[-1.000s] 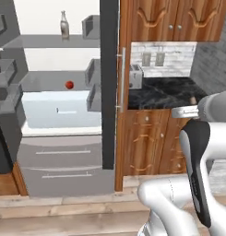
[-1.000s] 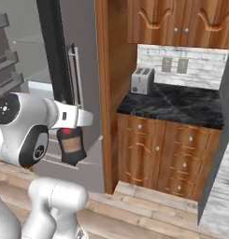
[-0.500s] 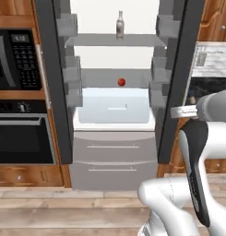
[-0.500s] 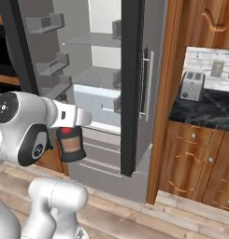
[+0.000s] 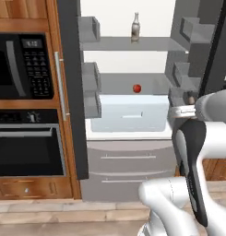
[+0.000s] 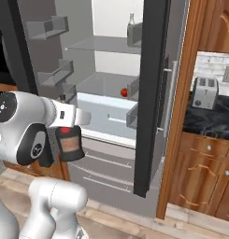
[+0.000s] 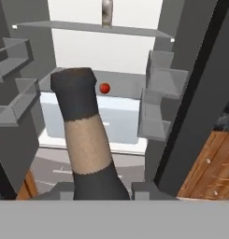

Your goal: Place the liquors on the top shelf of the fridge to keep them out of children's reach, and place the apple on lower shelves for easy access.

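Observation:
The fridge (image 5: 70,92) stands open in front of me. A pale liquor bottle (image 5: 136,27) stands upright on the top shelf (image 5: 156,44), also seen in the right base view (image 6: 131,19) and the hand view (image 7: 106,11). The red apple (image 5: 137,88) rests on a lower shelf (image 5: 115,82) above the light drawer; the apple (image 7: 104,88) lies beyond the held bottle. My gripper (image 7: 102,191) is shut on the dark liquor bottle (image 7: 85,140), well short of the shelves.
Grey door bins (image 5: 90,87) line both open doors. A black microwave (image 5: 22,67) and wall oven (image 5: 22,147) sit left of the fridge. A toaster (image 6: 203,92) stands on the dark counter at the right. Grey drawers (image 5: 128,163) fill the fridge's lower part.
The base has driven sideways, so the whole picture has shifted: the fridge now faces me and the oven has come into view. The gripper stays shut on the dark bottle.

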Available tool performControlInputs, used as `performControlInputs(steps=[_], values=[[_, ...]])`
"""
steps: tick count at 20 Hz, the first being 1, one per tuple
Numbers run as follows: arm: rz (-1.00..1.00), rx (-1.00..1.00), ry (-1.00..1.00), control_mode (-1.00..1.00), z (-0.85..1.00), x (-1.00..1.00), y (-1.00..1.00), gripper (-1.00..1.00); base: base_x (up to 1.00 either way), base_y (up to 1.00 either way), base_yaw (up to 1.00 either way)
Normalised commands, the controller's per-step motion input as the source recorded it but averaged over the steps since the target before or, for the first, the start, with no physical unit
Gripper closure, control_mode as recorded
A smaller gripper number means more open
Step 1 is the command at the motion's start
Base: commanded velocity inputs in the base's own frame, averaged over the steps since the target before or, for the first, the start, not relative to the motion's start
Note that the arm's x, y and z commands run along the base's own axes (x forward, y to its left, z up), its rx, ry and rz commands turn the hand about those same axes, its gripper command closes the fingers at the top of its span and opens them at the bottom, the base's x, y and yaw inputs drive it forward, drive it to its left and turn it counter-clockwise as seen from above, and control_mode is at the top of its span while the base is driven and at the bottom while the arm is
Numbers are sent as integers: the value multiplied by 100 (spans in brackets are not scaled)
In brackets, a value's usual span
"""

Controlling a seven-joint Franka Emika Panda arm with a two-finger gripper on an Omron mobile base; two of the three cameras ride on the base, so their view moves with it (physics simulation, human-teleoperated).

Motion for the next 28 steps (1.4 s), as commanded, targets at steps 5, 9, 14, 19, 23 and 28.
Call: performControlInputs(steps=[5,9,14,19,23,28], values=[[0,0,0,100,0,0,0,100,77,31,-13],[0,0,0,100,0,0,0,100,76,32,-14],[0,0,0,100,0,0,0,100,77,14,-15],[0,0,0,100,0,0,0,100,73,2,-16],[0,0,0,100,0,0,0,100,62,18,-16],[-7,-6,0,-100,0,22,21,100,20,14,-7]])
